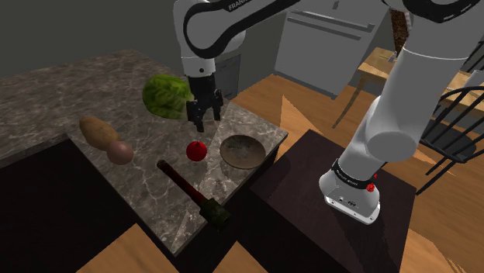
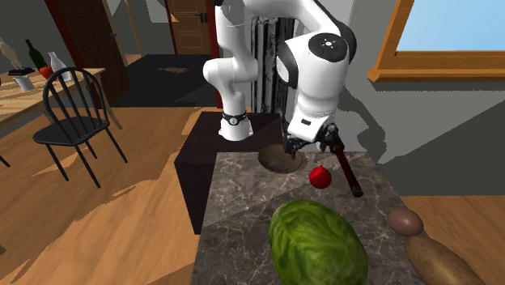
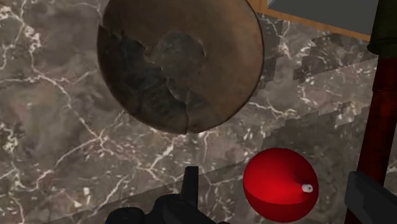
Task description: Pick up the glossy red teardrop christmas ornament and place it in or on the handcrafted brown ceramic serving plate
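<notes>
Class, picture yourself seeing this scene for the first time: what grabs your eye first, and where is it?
The bright red ornament stands out on the dark veined counter, just to the shoulder view's left of the brown plate. The black gripper hangs open above it, and a big green cabbage lies further to that view's left.

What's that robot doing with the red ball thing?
The white robot arm wants to put the red ornament on the brown plate. Its black claw is open, hanging above the ornament, not holding it yet. The ornament sits on the marble counter beside the empty plate.
</notes>
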You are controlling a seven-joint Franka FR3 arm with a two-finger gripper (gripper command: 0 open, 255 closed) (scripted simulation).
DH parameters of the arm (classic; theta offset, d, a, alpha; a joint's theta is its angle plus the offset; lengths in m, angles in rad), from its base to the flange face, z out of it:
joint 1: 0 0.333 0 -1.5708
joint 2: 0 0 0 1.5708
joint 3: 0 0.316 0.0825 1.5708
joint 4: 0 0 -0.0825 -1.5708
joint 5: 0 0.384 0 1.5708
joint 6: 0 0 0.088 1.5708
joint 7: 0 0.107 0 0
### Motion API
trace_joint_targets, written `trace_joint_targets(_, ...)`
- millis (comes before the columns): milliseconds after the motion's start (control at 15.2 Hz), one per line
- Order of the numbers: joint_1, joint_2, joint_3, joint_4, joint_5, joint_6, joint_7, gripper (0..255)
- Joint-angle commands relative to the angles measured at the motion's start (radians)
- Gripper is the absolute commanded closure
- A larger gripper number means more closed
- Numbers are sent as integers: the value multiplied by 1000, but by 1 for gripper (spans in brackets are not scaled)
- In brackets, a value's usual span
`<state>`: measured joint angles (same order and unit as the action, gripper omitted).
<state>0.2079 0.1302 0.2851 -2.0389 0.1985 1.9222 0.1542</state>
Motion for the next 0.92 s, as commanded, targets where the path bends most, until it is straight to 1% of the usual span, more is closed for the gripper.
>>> trace_joint_targets(0,20,79,13,52,-8,14,25,0)
trace_joint_targets(198,51,193,25,133,-23,25,56,0)
trace_joint_targets(264,52,196,25,136,-23,25,57,0)
trace_joint_targets(726,65,222,29,66,-21,123,56,0)
trace_joint_targets(858,65,222,29,66,-21,123,56,0)
